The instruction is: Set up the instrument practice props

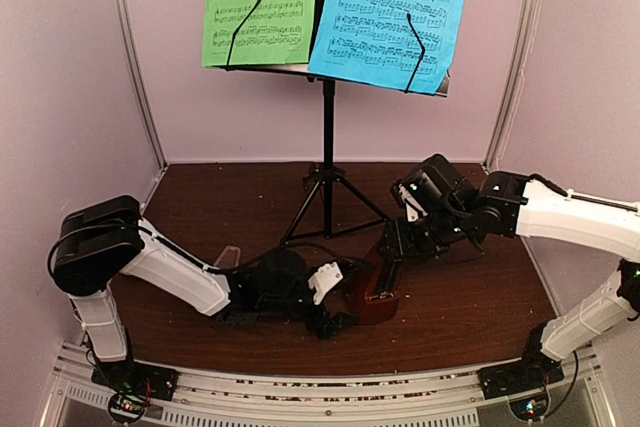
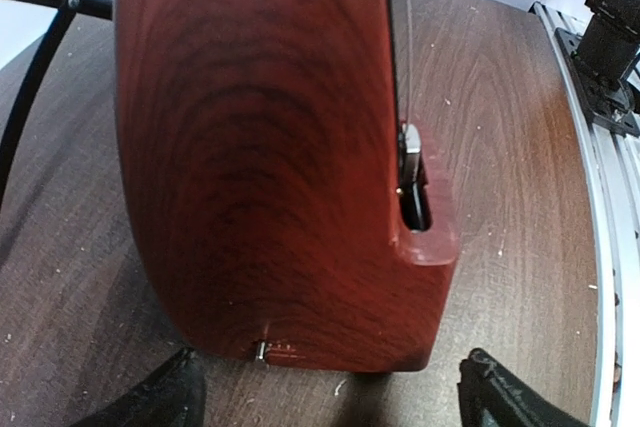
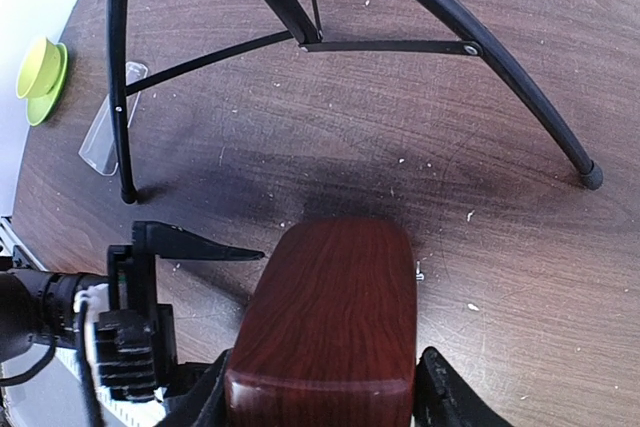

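Red-brown metronome (image 1: 378, 292) is the step in hand: it sits near the front edge of the tabletop (image 1: 470, 317), about mid-width, just in front of the feet of the black music stand (image 1: 327, 127); right jaws part-open and clamped on its narrow top; left jaws spread wide, straddling its base without visibly gripping; can't tell whether it stands fully upright or a bit tilted. Green sheet (image 1: 260, 2) and blue sheet (image 1: 390, 12) are side by side on the stand, so that part looks done. Clear cover (image 3: 105, 137) lies flat on the tabletop by a stand foot, toward the left edge, well apart from the metronome. Next, my guess: seat the base flat; release the right jaws and lift straight up so nothing tips; then fetch the cover if it belongs on.
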`<state>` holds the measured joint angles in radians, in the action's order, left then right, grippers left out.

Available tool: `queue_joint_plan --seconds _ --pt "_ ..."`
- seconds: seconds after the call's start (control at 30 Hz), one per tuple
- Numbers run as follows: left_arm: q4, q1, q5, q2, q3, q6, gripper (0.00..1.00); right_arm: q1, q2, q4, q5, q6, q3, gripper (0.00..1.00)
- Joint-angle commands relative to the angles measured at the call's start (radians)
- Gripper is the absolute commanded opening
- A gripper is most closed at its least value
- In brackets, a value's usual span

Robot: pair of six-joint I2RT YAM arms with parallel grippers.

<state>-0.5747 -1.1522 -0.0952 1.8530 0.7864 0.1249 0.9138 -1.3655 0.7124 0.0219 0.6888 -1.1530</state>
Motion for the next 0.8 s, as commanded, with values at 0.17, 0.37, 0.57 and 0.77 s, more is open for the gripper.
queue_joint_plan --seconds 0.17,0.37,0.57,0.77 --pt "-0.038 -0.007 -0.033 0.051 0.051 0.043 0.8 -0.003 0.048 -0.093 -0.019 0.039 -0.006 0.0" --pt "-0.035 -0.007 -0.042 0.064 0.06 0.043 0.72 -0.004 0.044 -0.104 -0.015 0.042 -0.008 0.0" --pt "-0.04 -0.007 -0.041 0.064 0.059 0.044 0.59 -0.004 0.041 -0.102 -0.013 0.038 -0.012 0.0" --pt "-0.04 -0.007 -0.032 0.064 0.057 0.046 0.56 -0.004 0.039 -0.102 -0.011 0.035 -0.014 0.0"
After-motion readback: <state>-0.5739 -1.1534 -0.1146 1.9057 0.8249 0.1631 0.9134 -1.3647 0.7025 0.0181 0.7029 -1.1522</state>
